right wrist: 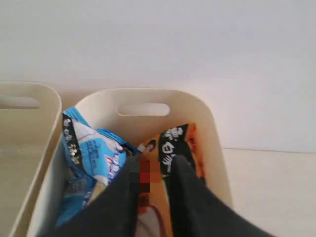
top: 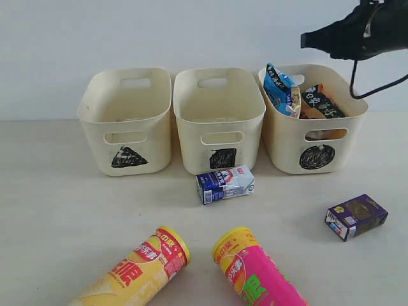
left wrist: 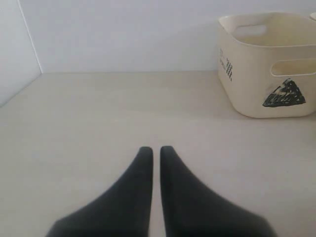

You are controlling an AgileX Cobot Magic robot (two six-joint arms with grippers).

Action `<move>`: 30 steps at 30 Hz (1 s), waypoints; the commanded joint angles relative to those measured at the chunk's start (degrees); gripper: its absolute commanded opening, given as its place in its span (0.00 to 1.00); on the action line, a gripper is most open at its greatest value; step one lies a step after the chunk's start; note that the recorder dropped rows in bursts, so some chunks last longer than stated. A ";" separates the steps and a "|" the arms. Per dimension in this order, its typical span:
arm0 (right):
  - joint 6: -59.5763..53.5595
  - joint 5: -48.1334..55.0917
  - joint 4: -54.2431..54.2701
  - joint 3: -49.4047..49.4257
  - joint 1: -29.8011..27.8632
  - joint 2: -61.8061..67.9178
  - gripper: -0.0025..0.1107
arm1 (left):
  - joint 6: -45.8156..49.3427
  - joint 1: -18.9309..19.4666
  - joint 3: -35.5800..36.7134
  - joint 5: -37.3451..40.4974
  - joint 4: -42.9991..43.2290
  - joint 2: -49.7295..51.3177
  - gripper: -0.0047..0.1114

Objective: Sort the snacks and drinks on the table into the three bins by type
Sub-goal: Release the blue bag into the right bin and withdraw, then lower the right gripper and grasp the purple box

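Plain white wall point(top: 159, 38) behind a pale beige tabletop point(top: 51, 210).
You face a bare, matte wall that meets the smooth tabletop along a straight line. In the left wrist view, a second white wall point(left wrist: 15, 49) joins it at a corner. The light is soft and even, and the shadows are faint.

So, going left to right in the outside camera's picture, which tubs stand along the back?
Cream plastic tub marked with a black triangle, cream plastic tub marked with a black square, cream plastic tub marked with a black circle.
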 commanded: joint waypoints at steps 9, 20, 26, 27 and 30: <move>-29.98 31.41 2.74 -0.37 -0.26 -7.67 0.02 | -0.35 0.01 0.20 -0.07 -0.25 -0.22 0.08; -47.27 53.02 21.52 -0.37 -1.87 -7.78 0.02 | -0.35 0.01 0.20 -0.07 -0.25 -0.22 0.08; -59.26 55.39 46.00 2.07 -11.05 -7.78 0.02 | -0.35 0.01 0.20 -0.07 -0.25 -0.22 0.08; -59.74 55.39 45.96 2.98 -11.32 -7.78 0.02 | -0.35 0.01 0.20 -0.07 -0.25 -0.22 0.08; -65.06 55.39 45.58 6.20 -11.32 -7.78 0.02 | -0.35 0.01 0.20 -0.07 -0.25 -0.22 0.08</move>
